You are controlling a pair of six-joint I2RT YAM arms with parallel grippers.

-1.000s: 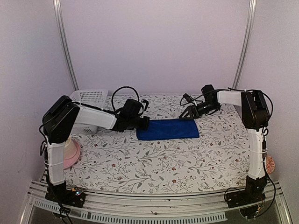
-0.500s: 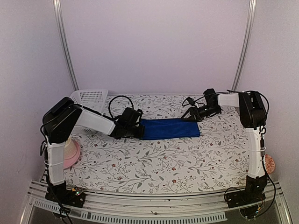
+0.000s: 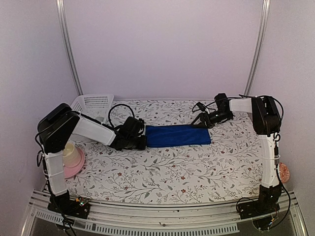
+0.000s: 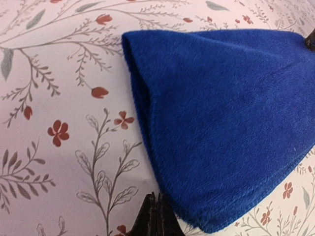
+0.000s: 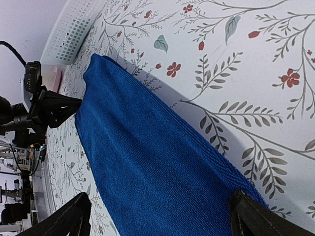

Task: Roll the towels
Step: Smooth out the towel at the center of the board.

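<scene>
One blue towel (image 3: 178,135) lies folded flat as a long strip across the middle of the flowered table. My left gripper (image 3: 141,142) rests low at the strip's left end. In the left wrist view its tips (image 4: 156,217) are shut together on nothing, just beside the blue towel's (image 4: 221,118) near corner. At the strip's right end my right gripper (image 3: 203,121) stands wide open. Seen from the right wrist, the right gripper (image 5: 160,221) has a finger on either side of the blue towel (image 5: 147,147), which runs away towards the left gripper (image 5: 54,109).
A white perforated basket (image 3: 94,103) stands at the back left, also seen as the basket (image 5: 74,29) in the right wrist view. A pink dish with a pale cup (image 3: 73,157) sits at the table's left edge, by the left arm. Metal posts rise at both back corners.
My left gripper has drawn back to the left and nearer, off the towel's left end. The right gripper dropped to the towel's right end, then held still.
</scene>
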